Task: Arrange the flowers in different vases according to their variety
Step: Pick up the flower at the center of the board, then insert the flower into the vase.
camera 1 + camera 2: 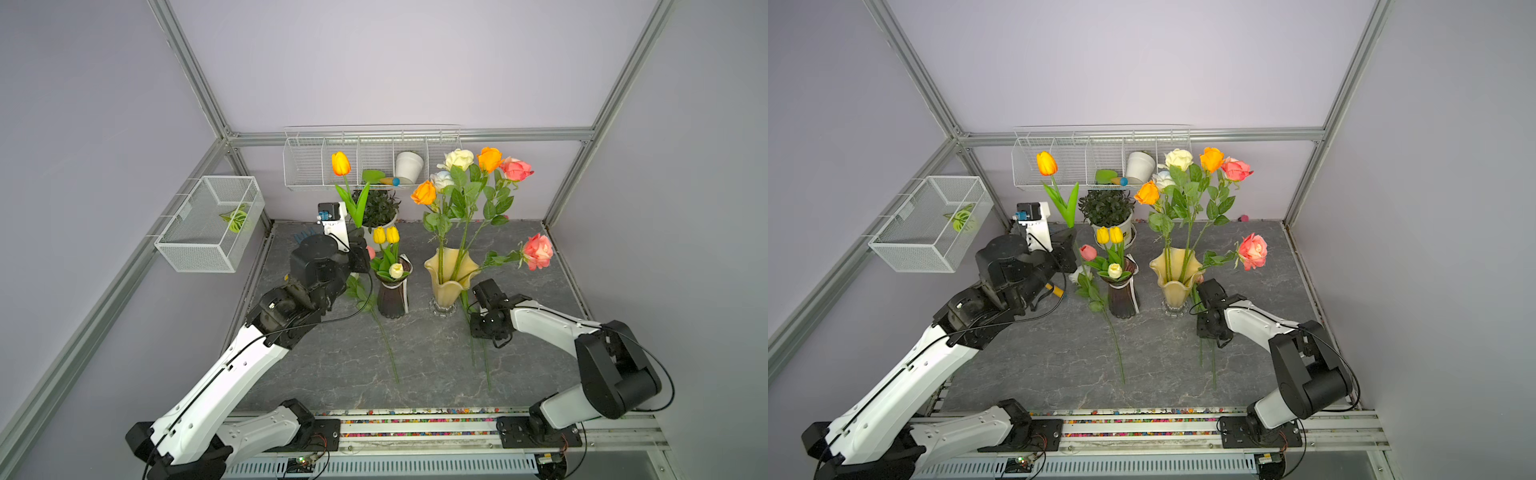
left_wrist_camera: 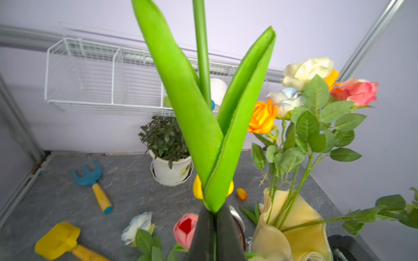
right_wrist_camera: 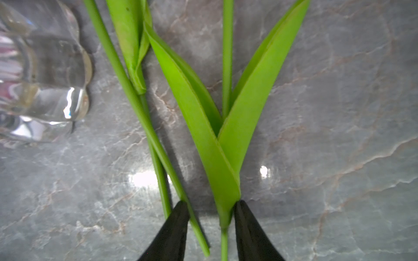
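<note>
The left gripper (image 2: 213, 211) is clamped on the stem of an orange tulip (image 1: 340, 163), held upright at about ten o'clock from the purple vase (image 1: 391, 297), which has yellow tulips (image 1: 392, 235) in it. At four o'clock from the yellow vase (image 1: 449, 270) of roses (image 1: 459, 158), the right gripper (image 3: 211, 201) sits low over the table (image 1: 332, 365), jaws apart astride a tulip stem (image 3: 224, 239) lying there.

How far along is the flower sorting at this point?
Done: six roses stand in the yellow vase; yellow and cream tulips in the purple vase. In hand: the left gripper holds an orange tulip upright; the right gripper straddles two tulip stems on the table, jaws apart. Left: those, plus a white rose lying beside the purple vase.
</note>
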Controlling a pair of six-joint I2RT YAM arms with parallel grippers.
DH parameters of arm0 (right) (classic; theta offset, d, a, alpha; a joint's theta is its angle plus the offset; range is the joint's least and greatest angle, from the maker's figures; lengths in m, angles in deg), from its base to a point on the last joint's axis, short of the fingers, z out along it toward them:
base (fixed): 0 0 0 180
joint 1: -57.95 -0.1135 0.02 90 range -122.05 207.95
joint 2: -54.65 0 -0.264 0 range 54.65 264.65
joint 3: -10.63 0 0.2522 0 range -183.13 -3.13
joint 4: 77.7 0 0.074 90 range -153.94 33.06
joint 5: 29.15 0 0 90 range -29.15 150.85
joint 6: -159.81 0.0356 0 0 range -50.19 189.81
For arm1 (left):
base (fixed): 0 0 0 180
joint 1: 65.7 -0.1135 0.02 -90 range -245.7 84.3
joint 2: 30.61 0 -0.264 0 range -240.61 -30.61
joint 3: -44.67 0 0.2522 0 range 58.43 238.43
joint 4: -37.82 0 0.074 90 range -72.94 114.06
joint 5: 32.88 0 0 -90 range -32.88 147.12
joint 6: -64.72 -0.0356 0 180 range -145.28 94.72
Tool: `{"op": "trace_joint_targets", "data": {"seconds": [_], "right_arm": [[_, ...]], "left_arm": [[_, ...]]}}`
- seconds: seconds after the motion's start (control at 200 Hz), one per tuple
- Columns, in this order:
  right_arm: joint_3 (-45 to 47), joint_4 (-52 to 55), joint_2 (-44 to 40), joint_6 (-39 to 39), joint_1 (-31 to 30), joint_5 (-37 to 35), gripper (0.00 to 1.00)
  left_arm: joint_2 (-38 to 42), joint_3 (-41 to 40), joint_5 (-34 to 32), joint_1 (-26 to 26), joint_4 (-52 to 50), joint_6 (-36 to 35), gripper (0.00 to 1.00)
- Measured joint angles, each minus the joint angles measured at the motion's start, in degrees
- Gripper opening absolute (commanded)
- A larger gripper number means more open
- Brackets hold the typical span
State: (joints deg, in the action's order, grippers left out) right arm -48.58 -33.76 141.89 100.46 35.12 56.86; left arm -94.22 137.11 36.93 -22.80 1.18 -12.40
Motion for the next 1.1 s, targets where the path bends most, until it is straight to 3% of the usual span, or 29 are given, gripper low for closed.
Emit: {"op": "trace_joint_targets", "data": {"seconds": [0.19,0.52,1.1], "right_arm": [[0.1,1.3,-1.9,0.2,0.0,-0.5,0.40],[0.1,2.7,-5.3,0.2,0.2,-1.1,0.40],[0.3,-0.2,-0.1,1.3,0.3,-0.9,0.30]], "left_arm": [[-3.1,5.0,3.6,0.5,4.5,-4.3,0.00],[-8.7,5.2,7.1,0.5,13.7,-8.6,0.00],[-14.4,-8.1,6.3,0.5,35.7,-16.7,0.00]]}}
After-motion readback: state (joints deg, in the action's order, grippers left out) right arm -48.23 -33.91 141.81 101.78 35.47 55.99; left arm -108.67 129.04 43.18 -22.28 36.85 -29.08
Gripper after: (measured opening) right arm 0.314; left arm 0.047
